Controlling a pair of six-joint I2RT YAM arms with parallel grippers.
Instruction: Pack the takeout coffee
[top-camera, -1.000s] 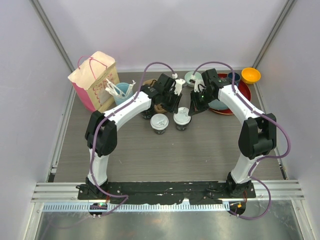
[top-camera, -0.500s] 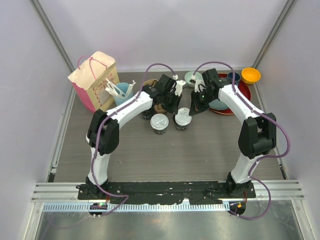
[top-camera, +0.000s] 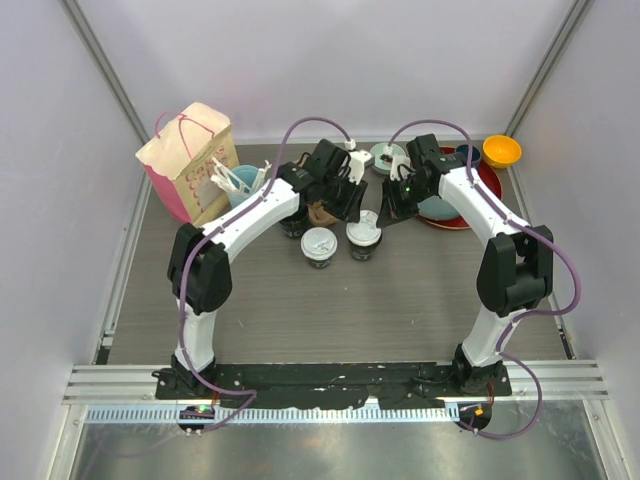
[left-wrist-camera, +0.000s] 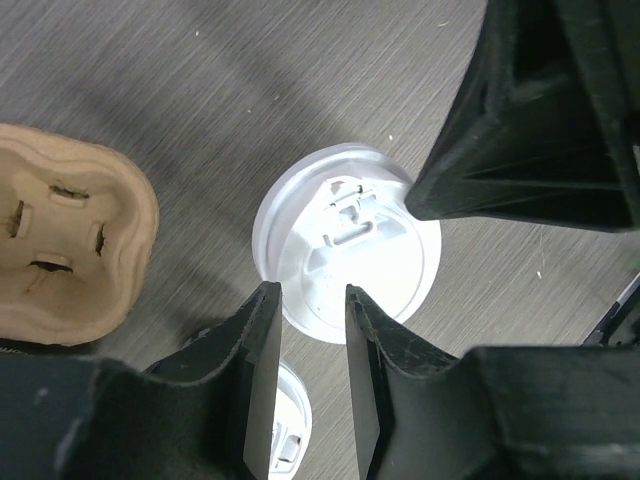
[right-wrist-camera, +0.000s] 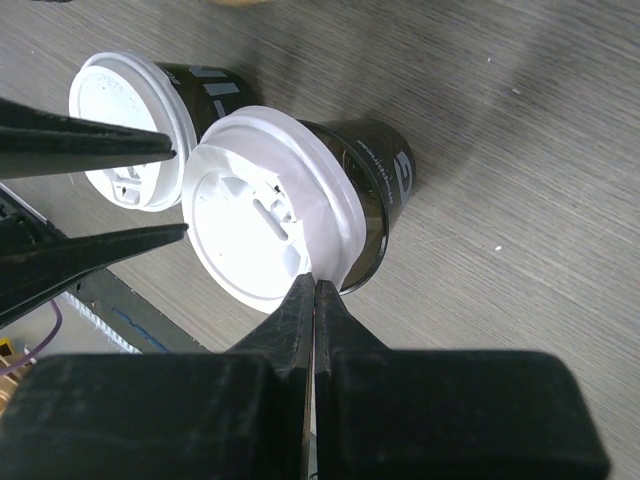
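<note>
Woodgrain table (top-camera: 400, 300) bears black paper cups (right-wrist-camera: 385, 170) under round white lids (right-wrist-camera: 255, 215).

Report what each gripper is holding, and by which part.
Only a clear sticker is held. The left gripper has its jaws apart above the white lid of a coffee cup, with nothing between them. The right gripper is shut at that lid's rim, gripping the sticker's edge.

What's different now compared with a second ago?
The left tool rose slightly. The right tool, shut, barely shifted. No grab or release shows. Both cups and the bag stayed put.
</note>
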